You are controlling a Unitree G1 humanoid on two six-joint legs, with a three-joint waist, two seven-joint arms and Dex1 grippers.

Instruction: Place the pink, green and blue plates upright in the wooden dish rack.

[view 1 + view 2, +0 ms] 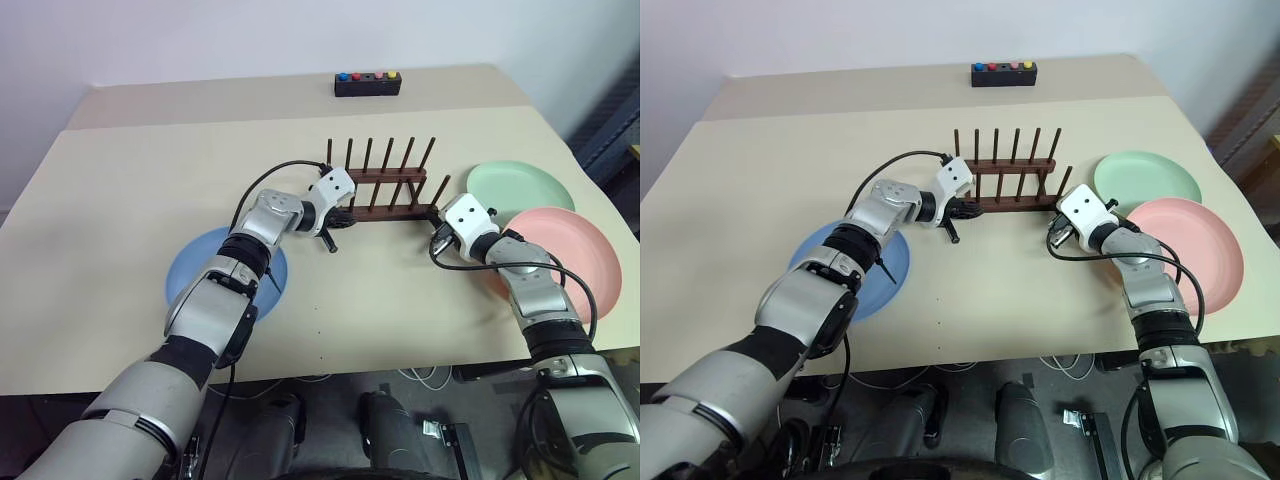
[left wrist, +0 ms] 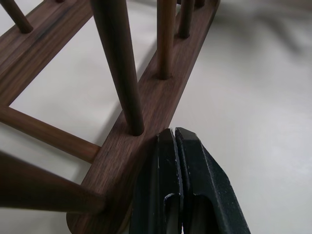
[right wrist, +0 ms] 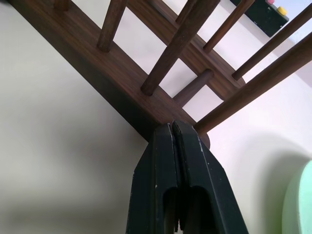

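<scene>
My left pincer (image 2: 174, 141) has its two black fingers pressed flat together with nothing between them, and its tips sit against the near end of one base rail of the wooden dish rack (image 1: 385, 190), right beside the foot of a peg. My right pincer (image 3: 173, 131) is likewise closed tight on nothing, its tips meeting the corner of the rack at the opposite end, where a slanted peg rises from the rail. So I have one closed pincer at each end of the rack, and neither grips it. The rack is dark brown wood: two long rails joined by cross bars, with two rows of thin upright pegs, and it stands near the middle of the pale worktop (image 1: 130, 180) with no plate in it. There are three plates, all round, plain and matte, all lying flat. The blue plate (image 1: 196, 265) lies on my left side, partly under my left forearm, apart from the rack. The green plate (image 1: 520, 188) lies to the right of the rack, just beyond my right wrist, and the pink plate (image 1: 570, 250) lies just beside it, nearer to me, partly covered by my right arm. At the far edge of the worktop sits one small black box (image 1: 367, 84) with four coloured buttons on top.
</scene>
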